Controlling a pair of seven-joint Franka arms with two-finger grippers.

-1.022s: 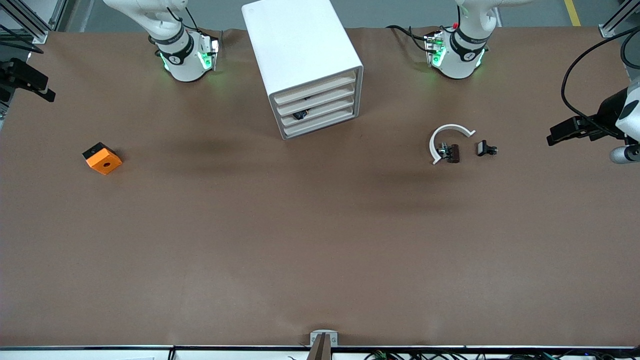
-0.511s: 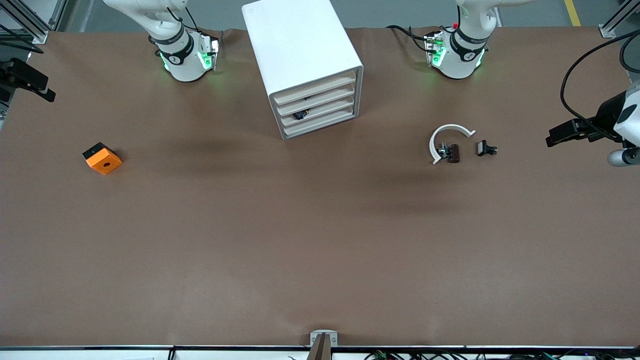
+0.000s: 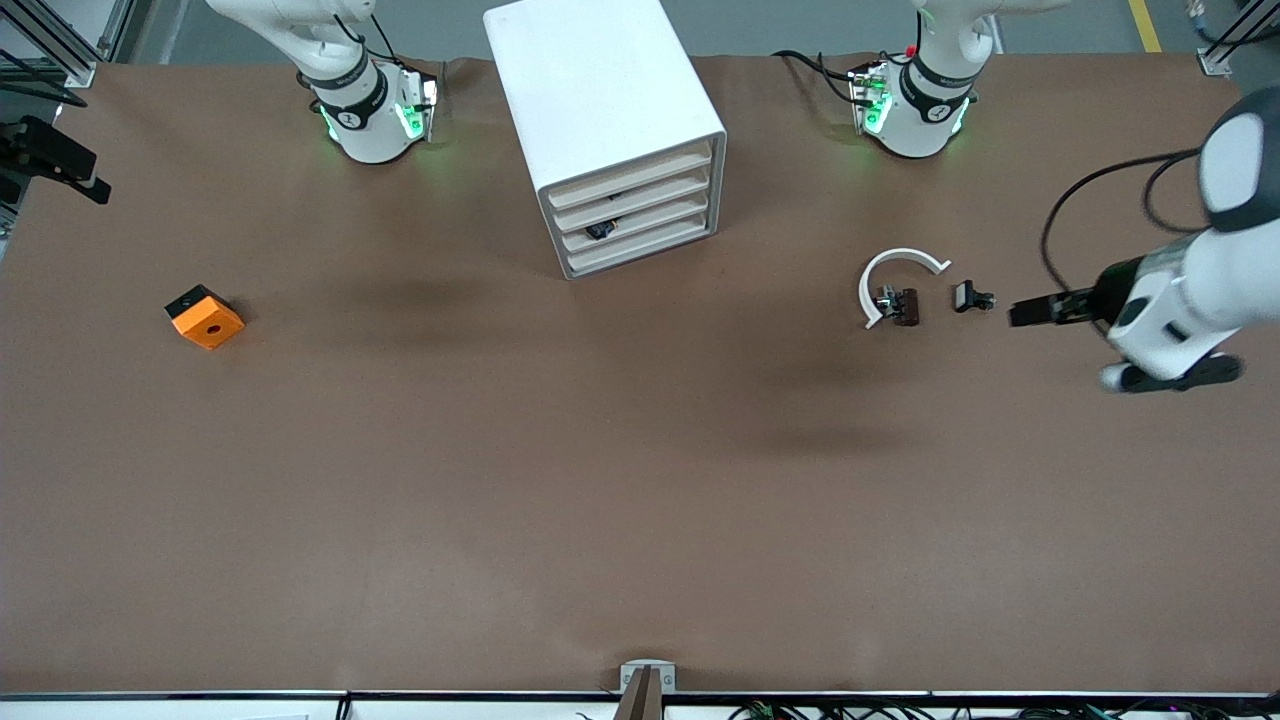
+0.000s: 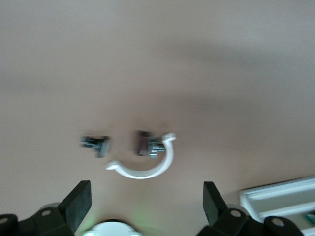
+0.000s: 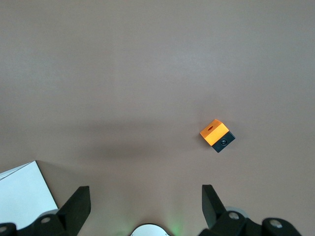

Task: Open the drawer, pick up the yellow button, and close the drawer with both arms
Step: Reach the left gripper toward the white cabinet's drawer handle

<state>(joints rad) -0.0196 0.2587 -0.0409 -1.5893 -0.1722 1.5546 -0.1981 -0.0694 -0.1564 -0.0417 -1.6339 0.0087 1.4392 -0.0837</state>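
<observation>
Your left pincer [image 3: 1020,314] hangs released over the table [image 3: 640,480] at the left arm's end, just beside the small black clips [image 3: 972,297]. The cabinet [image 3: 610,130] stands well apart from it, all drawers shut; a dark thing, perhaps the button [image 3: 601,230], shows in the third drawer [image 3: 640,222]. Your right pincer [image 5: 145,204] is released too, high above the orange cube [image 5: 216,135].

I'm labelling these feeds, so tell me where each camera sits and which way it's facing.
Front view: high across the table, facing both bases; the left gripper is over the table by the black clips.
Left wrist view: looks down past its open jaws at the white arc, shared with the front view.
Right wrist view: looks down past open jaws at the orange cube, also in front view.
</observation>
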